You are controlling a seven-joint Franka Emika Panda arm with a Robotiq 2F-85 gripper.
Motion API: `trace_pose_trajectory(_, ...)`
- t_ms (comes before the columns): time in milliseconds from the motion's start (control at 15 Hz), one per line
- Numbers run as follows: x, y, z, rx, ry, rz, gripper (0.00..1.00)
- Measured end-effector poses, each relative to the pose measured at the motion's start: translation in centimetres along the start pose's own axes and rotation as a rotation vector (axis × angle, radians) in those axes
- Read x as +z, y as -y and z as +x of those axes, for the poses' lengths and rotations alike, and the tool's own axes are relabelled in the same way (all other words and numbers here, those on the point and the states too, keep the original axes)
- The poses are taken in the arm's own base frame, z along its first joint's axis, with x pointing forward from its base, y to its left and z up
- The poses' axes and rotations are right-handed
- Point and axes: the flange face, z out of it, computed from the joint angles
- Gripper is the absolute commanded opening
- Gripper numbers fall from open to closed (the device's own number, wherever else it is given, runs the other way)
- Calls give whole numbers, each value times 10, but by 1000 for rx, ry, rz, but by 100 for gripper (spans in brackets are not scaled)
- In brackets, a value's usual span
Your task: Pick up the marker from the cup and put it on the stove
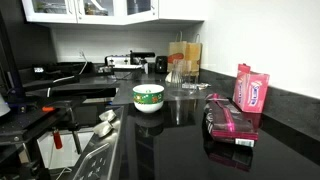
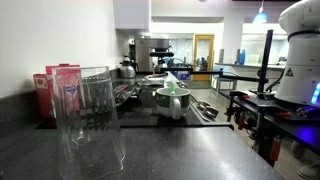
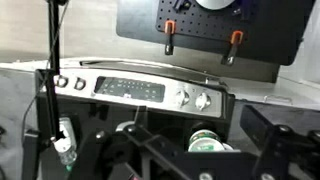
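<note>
cup (image 1: 148,96) sits on the black stove top in an exterior view, close to the edge with the knobs. i cannot pick out the marker inside it from here. pink boxes (image 1: 248,90) stand by the right edge and glass tumblers (image 1: 180,70) by the back edge.

in an exterior view from low on the counter, a big clear tumbler (image 2: 88,130) stands at the near corner. the cup is past it, in the middle. a pale green tip pokes up out of it, and i think that is the marker (image 2: 172,88). so the marker is in the cup, not out on the stove yet.

in the wrist view the gripper (image 3: 198,125) shows two dark fingers well apart with nothing held between them, so it looks wide open and empty. the silver knob panel (image 3: 140,90) of the stove is right ahead. a round green and white thing low between the fingers may be the cup, but it is too blurry to be sure.

to do this step well, move the gripper over the cup first. turn it so the fingers come to both sides of the thin marker. go down slowly and do not bump the cup rim. squeeze, then lift straight up before putting it down on the stove.
</note>
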Motion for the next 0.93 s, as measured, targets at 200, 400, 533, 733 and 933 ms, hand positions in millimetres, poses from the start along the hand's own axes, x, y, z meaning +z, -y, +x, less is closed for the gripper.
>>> trace_pose_trajectory(200, 0, 0, 0, 0, 0, 0, 100)
trace_pose_trajectory(400, 0, 0, 0, 0, 0, 0, 100)
trace_pose_trajectory(533, 0, 0, 0, 0, 0, 0, 100)
trace_pose_trajectory(733, 0, 0, 0, 0, 0, 1, 100)
trace_pose_trajectory(933, 0, 7, 15, -36, -51, -7, 100)
